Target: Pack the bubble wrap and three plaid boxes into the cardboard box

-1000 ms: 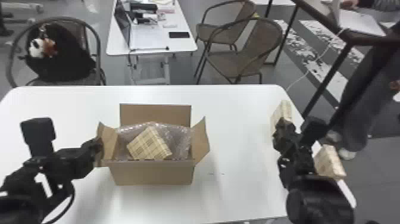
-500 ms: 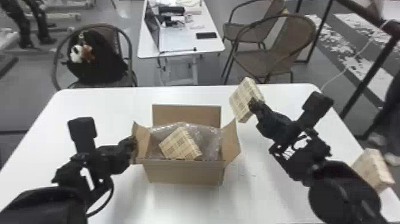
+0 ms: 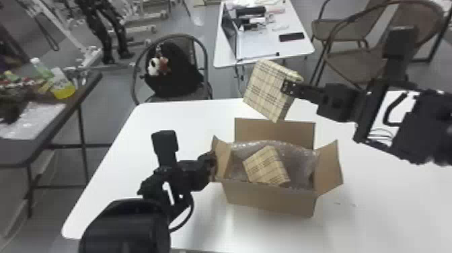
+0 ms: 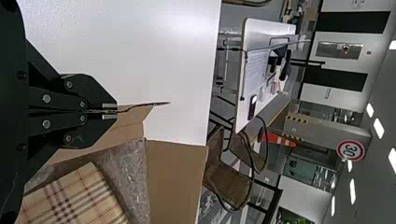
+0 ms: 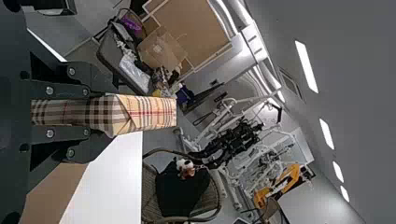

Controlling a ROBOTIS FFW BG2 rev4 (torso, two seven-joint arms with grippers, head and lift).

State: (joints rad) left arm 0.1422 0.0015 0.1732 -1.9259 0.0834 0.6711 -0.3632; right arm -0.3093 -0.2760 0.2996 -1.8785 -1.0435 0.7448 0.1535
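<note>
The open cardboard box (image 3: 269,198) stands on the white table, lined with bubble wrap (image 3: 296,161), with one plaid box (image 3: 266,166) lying tilted inside. At its left flap is my left gripper (image 3: 212,161); in the left wrist view the gripper (image 4: 116,111) is shut on the flap (image 4: 133,122). Above the cardboard box's back flap, my right gripper (image 3: 290,88) holds a second plaid box (image 3: 269,89) in the air. In the right wrist view the gripper (image 5: 105,112) has its fingers on both sides of that plaid box (image 5: 149,112).
The white table (image 3: 154,124) extends around the cardboard box. Behind it are a chair with a black bag (image 3: 175,74) and a smaller table (image 3: 262,47) with a laptop. A dark side table (image 3: 20,151) stands at the far left.
My right gripper has carried the second plaid box from the table's right side up and left, over the cardboard box's back. The head view has turned left. The left gripper stays at the flap.
</note>
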